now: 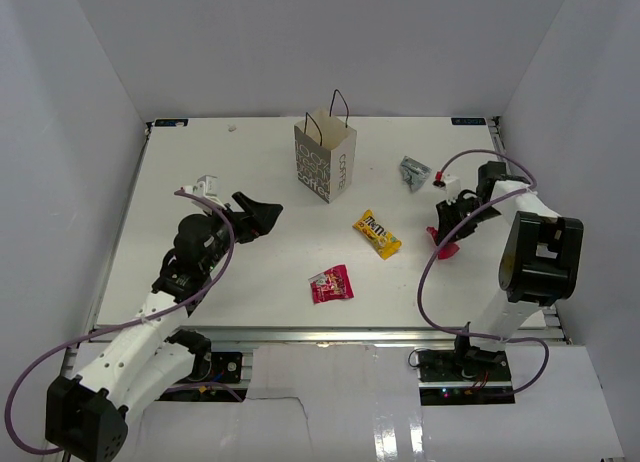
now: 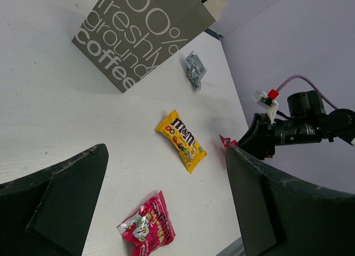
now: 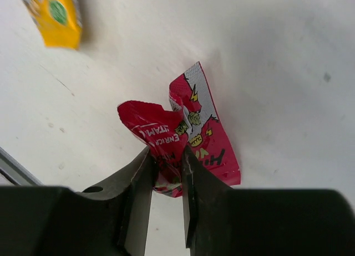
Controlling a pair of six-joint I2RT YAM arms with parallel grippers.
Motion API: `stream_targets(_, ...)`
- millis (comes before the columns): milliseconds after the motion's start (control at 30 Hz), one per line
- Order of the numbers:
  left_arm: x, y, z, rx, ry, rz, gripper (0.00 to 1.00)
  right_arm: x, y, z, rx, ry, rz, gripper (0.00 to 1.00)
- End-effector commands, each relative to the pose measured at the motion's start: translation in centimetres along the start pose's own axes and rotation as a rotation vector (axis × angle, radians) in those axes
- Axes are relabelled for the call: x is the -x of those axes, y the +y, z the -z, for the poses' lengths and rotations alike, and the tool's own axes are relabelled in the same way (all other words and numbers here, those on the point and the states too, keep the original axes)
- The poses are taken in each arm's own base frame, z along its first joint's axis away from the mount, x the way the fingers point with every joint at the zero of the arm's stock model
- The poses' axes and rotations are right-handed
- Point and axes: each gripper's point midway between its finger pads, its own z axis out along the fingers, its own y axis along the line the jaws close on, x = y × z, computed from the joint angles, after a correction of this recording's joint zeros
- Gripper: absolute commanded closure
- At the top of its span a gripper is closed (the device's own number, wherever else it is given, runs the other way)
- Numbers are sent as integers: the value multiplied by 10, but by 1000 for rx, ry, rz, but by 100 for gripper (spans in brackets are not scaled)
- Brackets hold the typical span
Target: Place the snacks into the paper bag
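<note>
Right wrist view: the right gripper (image 3: 166,159) pinches a crumpled red snack packet (image 3: 202,137) near the right edge of the surface (image 1: 230,292), apparently to carry it to the paper bag (image 1: 325,162) standing upright by the far edge. The left gripper (image 1: 258,214) hangs spread wide, empty.

1. bright, even overhead light; soft, faint shadows on the flat white counter (image 1: 250,272).
2. right wrist view: crumpled red foil packet (image 3: 194,128) sharp, yellow wrapped packet (image 3: 52,18) slightly blurred.
</note>
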Motion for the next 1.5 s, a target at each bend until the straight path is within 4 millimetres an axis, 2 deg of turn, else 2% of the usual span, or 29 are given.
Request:
stream_targets(0,5,-6,5,-26,-17,1,3,58,10,19,47,-173,136,92)
stream_targets(167,7,-6,8,-26,-32,4,3,87,17,31,65,-242,193,92)
stream_targets(233,6,-6,7,-28,-28,2,3,113,35,49,111,-338,285,92)
stream_targets(267,5,-8,6,-35,-24,0,3,141,48,70,122,-433,383,92)
stream_targets(333,2,-8,3,-41,-8,1,3,177,66,94,114,-533,509,92)
stream_targets(367,-2,-8,-1,-43,16,0,3,199,84,101,121,-576,587,92)
stream_targets(400,-4,-8,-4,-46,29,-2,3,227,95,127,94,-650,654,92)
stream_targets(433,-5,-9,-6,-50,40,-3,3,255,124,133,115,-710,763,92)
stream_targets(533,-16,-11,-14,-63,103,-6,3,303,176,166,174,-851,946,92)
stream_targets(567,-21,-10,-16,-69,129,-2,3,317,203,168,219,-902,1027,92)
stream_targets(600,-25,-9,-16,-72,142,-1,3,328,211,162,238,-918,1043,92)
stream_targets(633,-28,-9,-15,-74,155,2,3,340,235,165,275,-945,1059,92)
stream_targets(667,-32,-8,-15,-76,166,5,3,354,242,168,265,-982,1079,92)
stream_targets(700,-37,-6,-12,-82,182,11,3,363,247,165,271,-994,1072,92)
stream_targets(733,-41,-6,-10,-84,191,14,3,373,250,149,288,-992,1056,92)
stream_targets(767,-43,-5,-8,-85,196,14,3,390,252,154,240,-1041,1036,92)
stream_targets(833,-48,-3,-2,-90,198,23,3,405,249,140,213,-1062,1000,92)
stream_targets(867,-48,-3,1,-93,195,27,3,418,247,148,173,-1108,988,92)
stream_targets(900,-48,-1,2,-87,187,31,3,424,239,137,162,-1103,967,92)
stream_targets(1100,-48,2,7,-78,172,38,3,446,224,109,131,-1106,965,90)
stream_targets(1200,-50,2,2,-75,191,32,3,442,218,95,130,-1080,969,89)
stream_targets(1333,-54,0,-2,-82,221,25,3,427,213,72,150,-1018,960,85)
stream_targets(1433,-58,-3,-4,-99,246,1,2,421,211,67,147,-1002,951,71)
stream_targets(1467,-60,-5,-4,-110,259,-9,2,419,212,68,146,-997,946,62)
